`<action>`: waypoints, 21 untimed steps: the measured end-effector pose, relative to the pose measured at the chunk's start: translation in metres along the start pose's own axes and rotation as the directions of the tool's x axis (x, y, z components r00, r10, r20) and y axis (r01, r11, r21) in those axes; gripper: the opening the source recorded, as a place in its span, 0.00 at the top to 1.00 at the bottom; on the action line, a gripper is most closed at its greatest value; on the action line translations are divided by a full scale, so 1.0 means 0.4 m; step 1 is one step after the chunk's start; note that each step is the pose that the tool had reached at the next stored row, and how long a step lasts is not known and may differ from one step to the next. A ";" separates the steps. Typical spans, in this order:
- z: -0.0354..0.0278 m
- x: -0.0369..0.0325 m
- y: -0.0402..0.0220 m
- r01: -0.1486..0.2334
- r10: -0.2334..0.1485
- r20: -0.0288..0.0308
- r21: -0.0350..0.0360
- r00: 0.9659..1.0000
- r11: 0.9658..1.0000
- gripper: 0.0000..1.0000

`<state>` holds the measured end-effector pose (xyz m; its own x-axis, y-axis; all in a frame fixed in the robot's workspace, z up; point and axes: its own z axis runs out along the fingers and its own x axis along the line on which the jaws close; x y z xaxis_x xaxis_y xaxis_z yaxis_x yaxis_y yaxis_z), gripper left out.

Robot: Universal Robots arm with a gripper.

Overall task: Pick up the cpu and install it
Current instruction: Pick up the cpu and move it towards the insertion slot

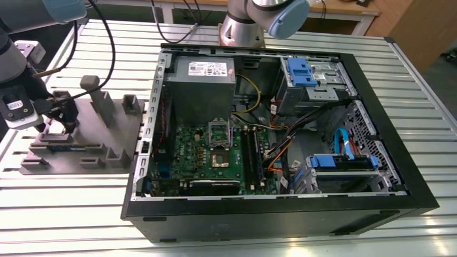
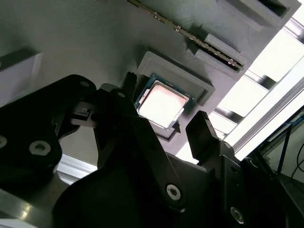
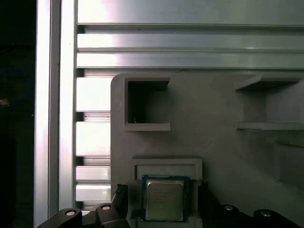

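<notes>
**Gripper** (image 3: 163, 205): part open, holding nothing, set over the grey fixture (image 3: 213, 109). Its two fingers (image 3: 119, 197) stood one on each side of the cpu (image 3: 164, 199), each apart from its pale rim. The chip lay directly between them, flat in its framed recess with the silver top up. Being near-square, it offered no long axis to favour. Count: one cpu, one gripper, one fixture. In the exterior view the computer case (image 1: 271, 217) and its single socket (image 1: 220, 158) lay well apart, toward the exterior view's right.

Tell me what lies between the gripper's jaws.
The cpu, seated in the grey holder's recess, lies between the gripper's open jaws in both wrist views.
</notes>
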<state>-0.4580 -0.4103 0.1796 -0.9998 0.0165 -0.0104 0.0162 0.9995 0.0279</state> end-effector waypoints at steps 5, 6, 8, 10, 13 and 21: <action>0.000 0.000 0.000 0.000 0.000 0.000 0.000 1.000 1.000 0.31; 0.000 0.000 0.000 0.000 0.000 0.000 0.000 1.000 1.000 0.33; 0.000 -0.001 0.000 0.000 0.000 0.000 0.000 1.000 1.000 0.39; 0.000 -0.001 0.000 0.000 0.000 0.000 0.000 1.000 1.000 0.46; -0.001 -0.001 0.000 0.000 0.000 0.000 0.000 1.000 1.000 0.46; -0.005 -0.001 0.000 0.000 0.000 -0.002 0.000 1.000 1.000 0.46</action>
<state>-0.4575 -0.4104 0.1818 -0.9998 0.0166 -0.0088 0.0163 0.9995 0.0275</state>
